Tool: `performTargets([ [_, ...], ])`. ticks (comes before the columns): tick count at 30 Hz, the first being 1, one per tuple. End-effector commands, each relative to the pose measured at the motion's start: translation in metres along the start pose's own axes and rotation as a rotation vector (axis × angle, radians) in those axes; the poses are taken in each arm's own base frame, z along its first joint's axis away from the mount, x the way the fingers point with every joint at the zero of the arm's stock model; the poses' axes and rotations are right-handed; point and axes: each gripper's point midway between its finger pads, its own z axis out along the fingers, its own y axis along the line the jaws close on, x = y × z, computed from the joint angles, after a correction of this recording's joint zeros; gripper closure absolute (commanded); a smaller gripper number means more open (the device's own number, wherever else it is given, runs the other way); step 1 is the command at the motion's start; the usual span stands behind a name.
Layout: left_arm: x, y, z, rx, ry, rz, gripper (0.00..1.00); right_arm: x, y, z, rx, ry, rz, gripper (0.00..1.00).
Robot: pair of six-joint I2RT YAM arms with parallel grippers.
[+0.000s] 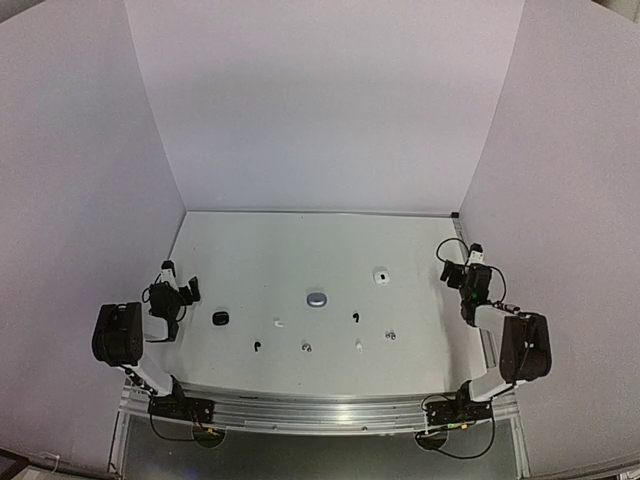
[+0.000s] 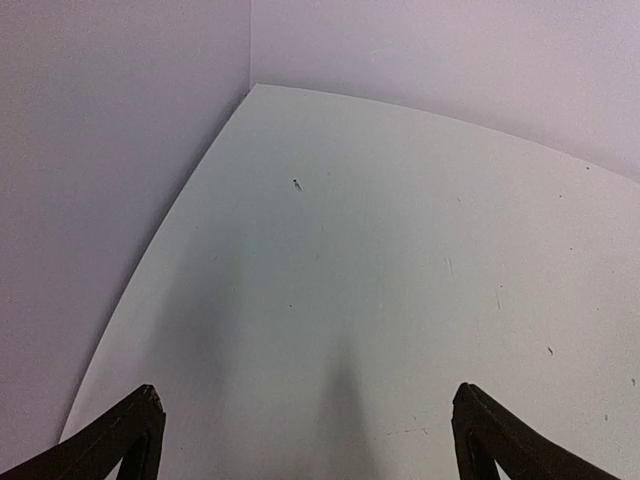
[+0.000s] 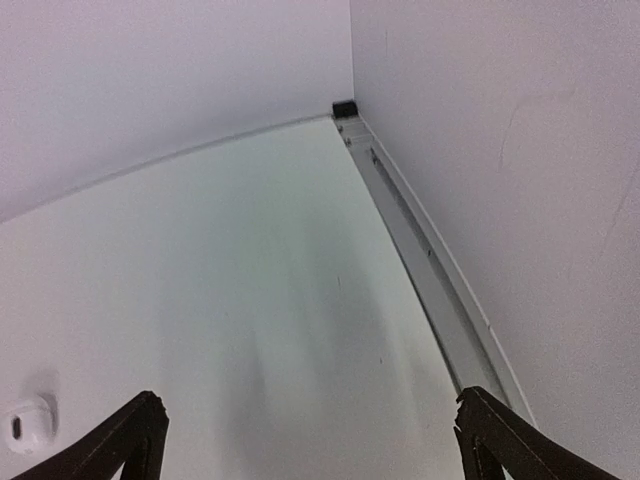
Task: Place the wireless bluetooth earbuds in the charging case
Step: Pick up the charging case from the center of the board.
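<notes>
Earbuds (image 1: 306, 347) (tiny, bean-shaped) dot the matte white table (image 1: 280, 250); both arms sit folded at its sides, left gripper (image 2: 306, 390) and right gripper (image 3: 307, 393) spread wide, empty.

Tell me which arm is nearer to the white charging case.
Right. The right arm ends a short way right of the white charging case; the left arm stands far to its left.
</notes>
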Motion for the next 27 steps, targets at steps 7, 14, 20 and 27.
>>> performTargets([
  [7,-0.026,-0.004,0.002,0.02,-0.026,0.019,0.0,-0.068,0.091,-0.042,-0.044,0.22,-0.031,0.02],
  [14,-0.097,0.001,0.002,-0.16,0.172,0.07,0.0,-0.007,0.151,-0.054,-0.047,0.558,-0.143,0.02],
  [20,-0.125,-0.085,-0.028,0.159,0.207,-0.049,0.0,0.045,0.192,-0.049,-0.054,0.834,-0.193,0.02],
  [27,-0.132,-0.166,-0.061,0.419,0.202,-0.086,0.0,0.086,0.216,-0.008,-0.042,0.971,-0.326,0.02],
])
